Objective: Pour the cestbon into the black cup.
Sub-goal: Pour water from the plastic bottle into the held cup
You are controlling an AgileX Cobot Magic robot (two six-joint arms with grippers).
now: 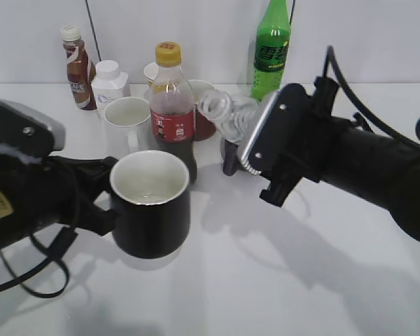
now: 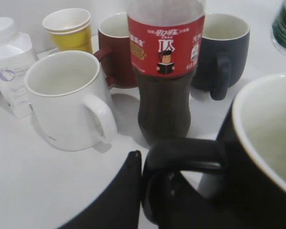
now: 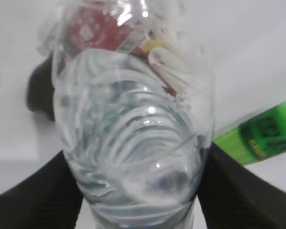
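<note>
Cestbon [image 3: 133, 143] clear, ribbed, clamped in right tool [image 3: 138, 191], tilted.

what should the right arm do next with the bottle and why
Probably carry the cestbon left and forward until its mouth is over the black cup. The right pincer holds it tilted, but still behind and to the right of the cup, which the left pincer holds by its handle.

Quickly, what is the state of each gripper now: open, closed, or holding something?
Left gripper: closed on the black cup, at its handle.
Right gripper: closed on the cestbon, which is tilted.
</note>
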